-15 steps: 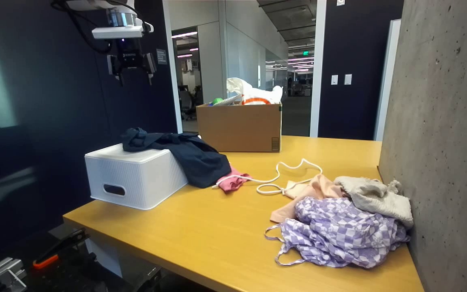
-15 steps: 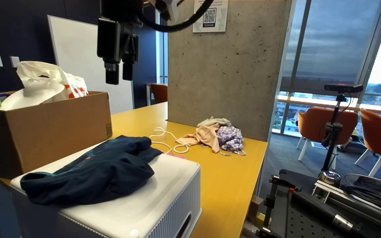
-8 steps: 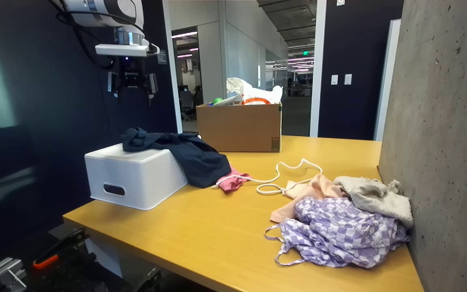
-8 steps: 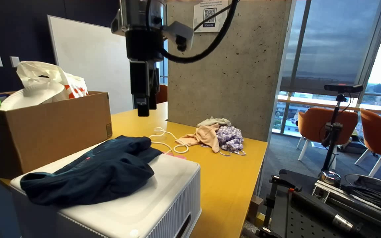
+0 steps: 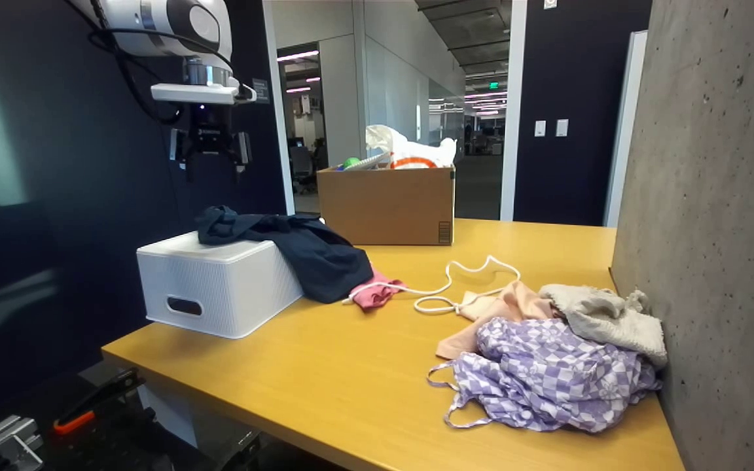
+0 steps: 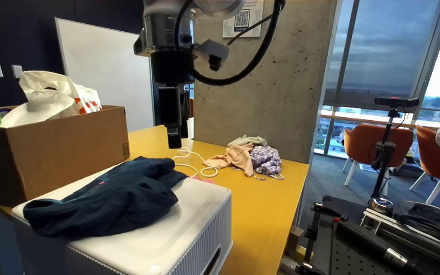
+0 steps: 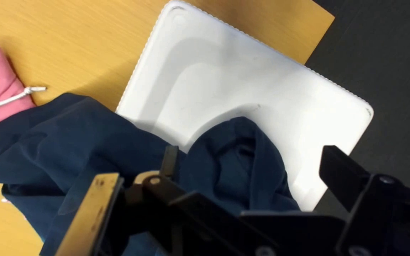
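Navy garment (image 6: 109, 202) atop white bin (image 6: 201, 198)

White arm (image 5: 180, 16), black gripper (image 5: 212, 171)

The arm was smooth and rounded, ringed by a grey band (image 5: 146, 10). Black cables (image 6: 224, 81) looped along it. A silver collar (image 6: 165, 30) met a flat white bar (image 5: 194, 93), a tiny violet light (image 5: 202, 106) beneath. Round screws (image 7: 386, 179) dotted the gripper's dark, angular links (image 7: 368, 209).

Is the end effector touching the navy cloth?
Apart. In an exterior view, the open end effector hangs above the navy cloth, with a plain gap between them.
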Controlling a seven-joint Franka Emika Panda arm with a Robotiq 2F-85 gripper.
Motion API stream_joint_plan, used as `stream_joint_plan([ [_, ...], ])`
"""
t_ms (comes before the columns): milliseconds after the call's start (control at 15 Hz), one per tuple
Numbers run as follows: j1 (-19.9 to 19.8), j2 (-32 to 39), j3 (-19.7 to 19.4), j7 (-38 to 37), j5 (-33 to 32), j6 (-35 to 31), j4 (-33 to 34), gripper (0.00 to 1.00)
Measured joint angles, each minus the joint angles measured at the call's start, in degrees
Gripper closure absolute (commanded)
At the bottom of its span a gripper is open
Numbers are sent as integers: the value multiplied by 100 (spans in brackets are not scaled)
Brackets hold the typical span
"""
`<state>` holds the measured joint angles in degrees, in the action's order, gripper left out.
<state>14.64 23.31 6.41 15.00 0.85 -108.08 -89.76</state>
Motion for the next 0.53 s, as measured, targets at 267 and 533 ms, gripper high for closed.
stream_joint_plan([
  [267, 3, -76, 287, -42, 27, -51, -44, 0],
  [533, 2, -133, 427, -56, 75, -381, -307, 0],
])
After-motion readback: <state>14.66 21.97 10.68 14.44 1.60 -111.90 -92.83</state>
